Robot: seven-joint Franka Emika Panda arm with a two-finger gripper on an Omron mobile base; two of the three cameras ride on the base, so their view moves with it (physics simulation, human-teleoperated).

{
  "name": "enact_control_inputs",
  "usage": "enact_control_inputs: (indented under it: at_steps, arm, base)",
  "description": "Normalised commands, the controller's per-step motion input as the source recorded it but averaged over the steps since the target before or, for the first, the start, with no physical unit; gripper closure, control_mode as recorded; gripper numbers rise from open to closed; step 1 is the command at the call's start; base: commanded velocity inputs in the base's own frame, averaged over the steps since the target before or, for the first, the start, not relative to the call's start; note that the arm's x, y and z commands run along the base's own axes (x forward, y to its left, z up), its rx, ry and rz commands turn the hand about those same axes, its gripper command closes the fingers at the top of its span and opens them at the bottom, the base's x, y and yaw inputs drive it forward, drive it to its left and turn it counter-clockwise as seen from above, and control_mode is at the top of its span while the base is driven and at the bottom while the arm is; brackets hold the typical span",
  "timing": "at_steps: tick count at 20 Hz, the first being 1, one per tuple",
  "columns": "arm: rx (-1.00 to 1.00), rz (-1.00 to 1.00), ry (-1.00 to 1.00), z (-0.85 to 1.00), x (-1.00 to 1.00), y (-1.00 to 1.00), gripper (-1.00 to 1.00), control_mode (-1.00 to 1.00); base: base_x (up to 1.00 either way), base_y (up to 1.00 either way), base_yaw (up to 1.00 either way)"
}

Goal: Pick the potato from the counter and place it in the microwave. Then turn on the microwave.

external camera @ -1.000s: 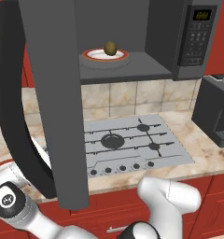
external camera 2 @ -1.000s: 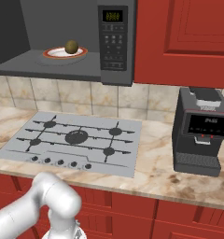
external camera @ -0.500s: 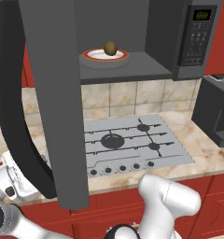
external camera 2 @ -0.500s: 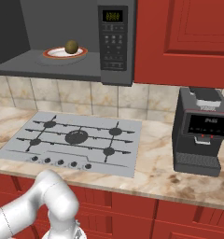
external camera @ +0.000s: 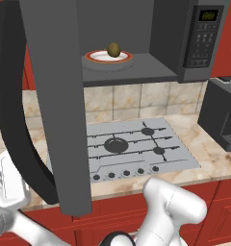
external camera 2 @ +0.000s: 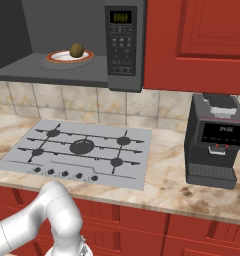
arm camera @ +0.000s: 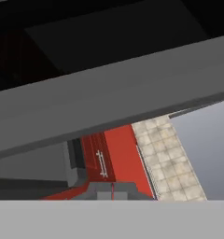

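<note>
Placing done, by the look of it: potato (external camera: 114, 49) resting on the plate (external camera: 108, 57) inside the microwave (external camera 2: 92, 45), door (external camera: 55, 105) swung wide. Jaws clenched, grasping nothing. Next (a judgement): push door shut, then press keypad (external camera 2: 123, 50).

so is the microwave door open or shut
Open. The door is swung wide out toward the camera, and the microwave cavity is exposed, with the potato sitting on the plate inside.
</note>
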Motion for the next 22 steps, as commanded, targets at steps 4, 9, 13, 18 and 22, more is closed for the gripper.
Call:
enact_control_inputs:
  at_steps: [4, 9, 13, 18, 22]
  arm:
    - [-0.16, -0.12, 0.05, 0.00, -0.14, 0.00, 1.00, -1.00]
    - [-0.14, -0.10, 0.09, 0.00, -0.07, 0.00, 1.00, -1.00]
    - [-0.08, -0.05, 0.17, 0.00, 0.00, 0.00, 1.00, -1.00]
    - [-0.02, -0.01, 0.23, 0.00, 0.00, 0.00, 1.00, -1.00]
    - [0.00, 0.00, 0.23, 0.00, -0.02, 0.00, 1.00, -1.00]
  base:
    - [0.00, 0.00, 0.00]
    - [0.00, 0.00, 0.00]
    - [0.00, 0.00, 0.00]
    - [0.00, 0.00, 0.00]
    - [0.00, 0.00, 0.00]
